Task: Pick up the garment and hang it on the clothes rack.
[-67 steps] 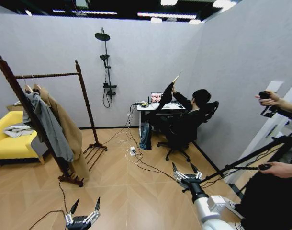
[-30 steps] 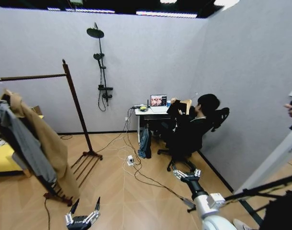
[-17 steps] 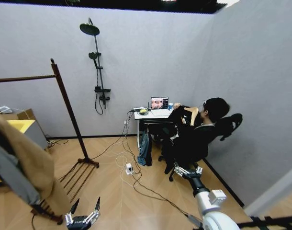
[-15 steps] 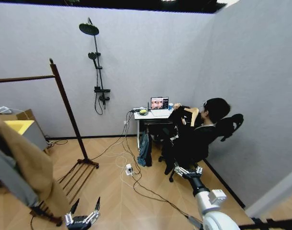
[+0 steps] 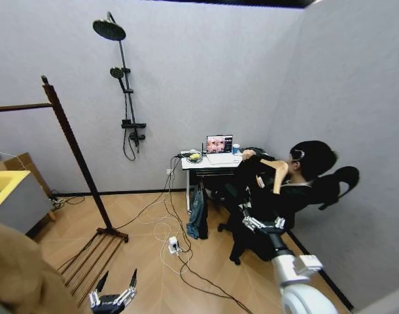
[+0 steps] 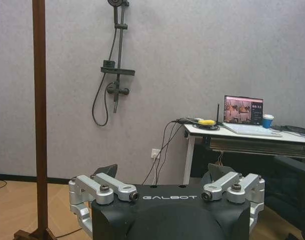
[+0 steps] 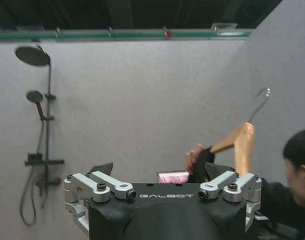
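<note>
Grey textured walls [image 5: 206, 72] are enclosing the room, meeting in a corner on the right. A black shower set [image 5: 124, 85] is hanging on the back wall. Light wood flooring [image 5: 154, 261] is running underneath, with cables [image 5: 173, 252] trailing across it. A small white desk [image 5: 209, 161] is standing against the wall, carrying an open laptop [image 5: 219, 144]. A yellow sofa [image 5: 6, 190] is sitting at the left edge.

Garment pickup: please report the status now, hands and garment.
Left hand open, low, holding nothing. Right hand open, raised toward the seated person. Garment on its wooden hanger in that person's hands. Clothes rack off to the left.
</note>
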You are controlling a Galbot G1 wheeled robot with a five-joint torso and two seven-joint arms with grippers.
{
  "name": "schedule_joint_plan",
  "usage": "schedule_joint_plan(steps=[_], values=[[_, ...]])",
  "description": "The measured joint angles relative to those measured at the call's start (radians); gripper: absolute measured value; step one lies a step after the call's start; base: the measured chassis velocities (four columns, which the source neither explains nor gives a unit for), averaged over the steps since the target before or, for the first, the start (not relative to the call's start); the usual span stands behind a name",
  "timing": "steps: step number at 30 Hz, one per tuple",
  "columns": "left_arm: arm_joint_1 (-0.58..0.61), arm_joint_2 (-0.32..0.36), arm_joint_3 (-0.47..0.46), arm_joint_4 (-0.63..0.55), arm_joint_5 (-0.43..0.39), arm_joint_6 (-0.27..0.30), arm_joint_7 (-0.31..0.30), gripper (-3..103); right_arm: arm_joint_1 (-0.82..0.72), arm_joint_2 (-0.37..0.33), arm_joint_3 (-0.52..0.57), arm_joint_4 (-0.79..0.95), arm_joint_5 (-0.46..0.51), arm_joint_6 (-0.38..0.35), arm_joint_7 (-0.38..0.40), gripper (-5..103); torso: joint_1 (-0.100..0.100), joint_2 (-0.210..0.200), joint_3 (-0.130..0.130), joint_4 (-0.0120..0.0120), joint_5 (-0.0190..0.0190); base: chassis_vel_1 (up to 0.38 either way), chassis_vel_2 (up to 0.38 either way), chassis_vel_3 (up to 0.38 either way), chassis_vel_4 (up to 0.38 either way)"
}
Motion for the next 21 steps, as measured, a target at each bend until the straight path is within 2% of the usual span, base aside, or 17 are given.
schedule_joint_plan(steps=[2, 4, 5, 6, 7, 8, 9, 10, 11, 17, 21], values=[[0.000, 0.000, 0.000, 0.000, 0.000, 0.000, 0.000, 100, 0.000, -0.007, 0.048, 0.006, 0.005, -0.025, 0.020, 100, 0.000, 0.000, 0.000, -0.0001, 0.0001, 0.033, -0.055, -0.028, 0.023], [0.000, 0.000, 0.000, 0.000, 0.000, 0.000, 0.001, 100, 0.017, -0.024, 0.154, 0.008, 0.042, -0.030, 0.038, 100, -0.001, 0.001, 0.000, -0.0006, -0.0001, 0.041, -0.075, -0.065, 0.054], [0.000, 0.000, 0.000, 0.000, 0.000, 0.000, 0.001, 100, 0.017, -0.024, 0.154, 0.008, 0.042, -0.030, 0.038, 100, -0.001, 0.001, 0.000, -0.0006, -0.0001, 0.041, -0.050, -0.070, 0.054], [0.000, 0.000, 0.000, 0.000, 0.000, 0.000, 0.000, 100, 0.026, -0.030, 0.185, 0.008, 0.074, -0.030, 0.044, 100, -0.001, 0.001, 0.000, -0.0006, -0.0001, 0.049, -0.050, -0.070, 0.036], [0.000, 0.000, 0.000, 0.000, 0.000, 0.000, 0.000, 100, 0.055, -0.046, 0.243, 0.005, 0.155, -0.030, 0.054, 100, -0.001, 0.001, 0.000, -0.0001, 0.0001, 0.000, 0.000, 0.000, 0.000], [0.000, 0.000, 0.000, 0.000, 0.000, 0.000, 0.000, 100, 0.055, -0.046, 0.243, 0.005, 0.155, -0.030, 0.054, 100, -0.001, 0.001, 0.000, -0.0001, 0.0001, 0.000, 0.000, 0.000, 0.000], [0.000, 0.000, 0.000, 0.000, 0.000, 0.000, 0.000, 100, 0.095, -0.069, 0.289, -0.039, 0.213, -0.030, 0.052, 100, -0.001, 0.001, 0.000, -0.0001, -0.0007, 0.000, 0.000, 0.000, 0.000], [0.000, 0.000, 0.000, 0.000, 0.000, 0.000, 0.000, 100, 0.095, -0.069, 0.289, -0.039, 0.213, -0.030, 0.052, 100, -0.001, 0.001, 0.000, -0.0001, -0.0007, 0.000, 0.000, 0.000, 0.000], [0.000, 0.000, 0.000, 0.000, 0.000, 0.000, 0.000, 100, 0.130, -0.088, 0.312, -0.090, 0.242, -0.029, 0.039, 100, -0.001, 0.000, 0.000, -0.0005, 0.0002, 0.000, 0.000, 0.000, 0.000], [0.000, 0.000, 0.000, 0.000, 0.000, 0.000, 0.000, 100, 0.288, -0.160, 0.301, -0.294, 0.289, -0.010, 0.006, 100, 0.000, 0.000, 0.000, 0.0004, -0.0002, 0.000, 0.000, 0.000, 0.000], [0.000, 0.000, 0.000, 0.000, 0.000, 0.000, 0.000, 100, 0.390, -0.189, 0.225, -0.428, 0.285, 0.024, -0.011, 100, 0.000, 0.000, 0.000, -0.0001, 0.0000, 0.000, 0.000, 0.000, 0.000]])
